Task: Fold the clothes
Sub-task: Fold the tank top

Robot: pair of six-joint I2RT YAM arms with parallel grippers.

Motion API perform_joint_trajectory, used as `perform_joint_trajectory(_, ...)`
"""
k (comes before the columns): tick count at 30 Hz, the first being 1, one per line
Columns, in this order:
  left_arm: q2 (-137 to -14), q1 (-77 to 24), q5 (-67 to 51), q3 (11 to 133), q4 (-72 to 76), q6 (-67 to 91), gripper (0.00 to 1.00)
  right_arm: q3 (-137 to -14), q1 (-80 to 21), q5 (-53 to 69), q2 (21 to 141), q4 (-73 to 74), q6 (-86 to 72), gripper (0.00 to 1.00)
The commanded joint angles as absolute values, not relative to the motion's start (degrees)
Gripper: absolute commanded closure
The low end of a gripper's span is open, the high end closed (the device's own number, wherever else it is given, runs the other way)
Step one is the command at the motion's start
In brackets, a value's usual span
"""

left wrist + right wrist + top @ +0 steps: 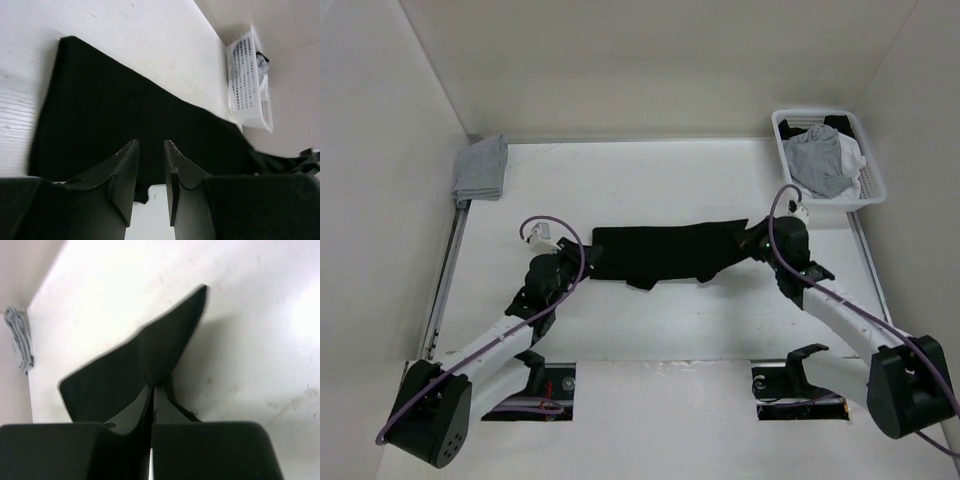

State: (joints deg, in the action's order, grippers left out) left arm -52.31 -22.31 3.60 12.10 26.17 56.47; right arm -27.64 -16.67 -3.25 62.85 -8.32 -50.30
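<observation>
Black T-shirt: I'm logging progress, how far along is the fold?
Done: the soft black short-sleeved T-shirt looks folded into a long narrow band. In hand: the right gripper pinches one end; the left gripper hovers open over the other. Left: folding the band across.

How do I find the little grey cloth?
Look at the white table, then its far left corner. The grey cloth lies there, neatly folded. The other grey clothes are crumpled in the white basket at the far right; the T-shirt in the middle is black.
</observation>
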Motion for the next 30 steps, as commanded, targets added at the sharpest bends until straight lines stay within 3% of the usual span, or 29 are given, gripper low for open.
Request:
perform_joint_trajectory(1,-53.6,-23.9,5.1,15.1,32.9,57.5,0.75,-38.6,-19.4,-10.8,61.2,2.4,-41.9,0.99)
perform_joint_trajectory(11,-46.4,-22.2,3.6,12.7,30.0,58.8,0.75,-64.0,-42.4,-25.2,80.0,17.3,-33.0,0.99)
perform_joint_trajectory(17,-40.0,-16.5,-0.3,11.4,25.1,59.1,0.74,-76.6,-52.4,-26.7,95.2,22.2,-34.8,0.97)
perform_joint_trajectory(19,-38.2,-14.1,-1.4,11.0,23.6,59.3,0.74,-81.2,-55.0,-26.5,101.0,23.4,-36.0,0.92)
perform_joint_trajectory(24,-37.0,-8.8,-4.0,11.1,22.1,60.5,0.73,-89.8,-59.7,-25.9,110.1,25.4,-37.6,0.66)
perform_joint_trajectory(30,-42.1,-10.9,-3.8,13.0,25.2,60.6,0.73,-76.5,-58.3,-23.8,97.2,14.4,-38.6,0.61)
